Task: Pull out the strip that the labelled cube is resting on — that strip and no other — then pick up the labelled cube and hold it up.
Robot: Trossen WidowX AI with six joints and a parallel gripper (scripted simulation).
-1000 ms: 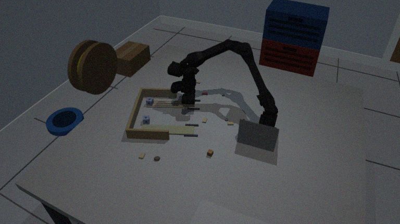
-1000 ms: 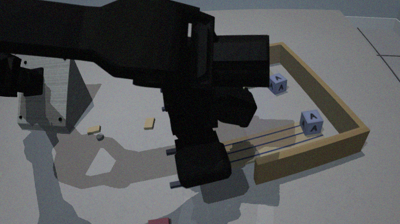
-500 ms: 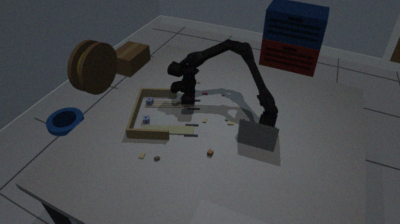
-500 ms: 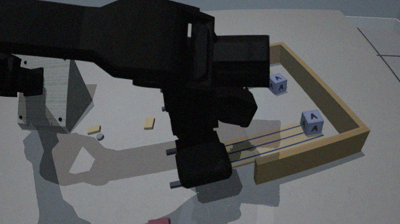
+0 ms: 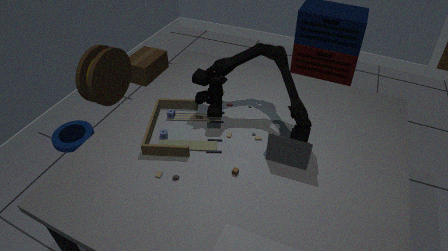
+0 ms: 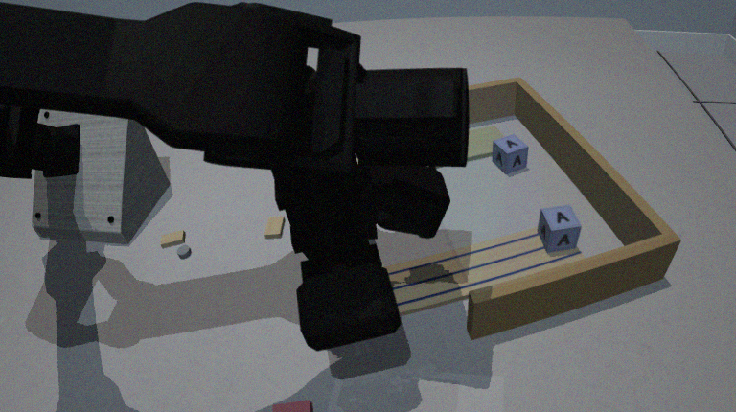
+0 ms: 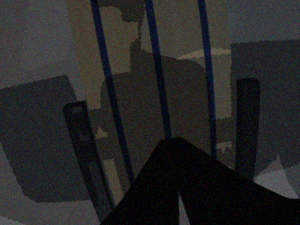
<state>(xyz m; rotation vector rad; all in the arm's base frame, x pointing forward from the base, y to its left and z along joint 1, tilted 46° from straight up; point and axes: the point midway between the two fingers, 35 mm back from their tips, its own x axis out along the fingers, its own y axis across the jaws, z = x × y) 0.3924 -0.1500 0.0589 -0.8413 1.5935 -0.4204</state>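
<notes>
While reaching down near the open side of the three-sided tan wooden frame (image 5: 150, 124) (image 6: 575, 304), holds the black fingers (image 5: 214, 111) (image 6: 347, 304) together, gripping nothing. Hovers above the near part of the tan wooden strip with dark blue lengthwise stripes (image 5: 195, 117) (image 6: 445, 273) (image 7: 136, 103), and casts shadow across it. Shows a dark straight bar (image 5: 216, 122) (image 7: 82, 155) and a second dark bar (image 7: 247, 127) on either side of that strip.

Within the frame, bears the pale blue cube marked with black letter A's (image 5: 170, 114) (image 6: 559, 228) on the striped strip, at the end deepest inside. Has yet to have the strip out from under it. Also shows another pale blue lettered cube (image 5: 163, 133) (image 6: 510, 154) on the pale bench (image 5: 280, 208) (image 6: 542, 49) inside the frame, just beside the plain pale yellow-green strip (image 5: 198, 145) (image 6: 483, 142). Lets that strip run out past the frame's open side, between two more dark bars.

Outside the frame, toward the grey wedge-shaped arm base (image 5: 287, 152) (image 6: 146, 185), scatters small tan rectangular tiles and a small grey disc (image 5: 253, 133) (image 6: 184, 251). Places a small orange-brown cube (image 5: 235, 170) farther out.
</notes>
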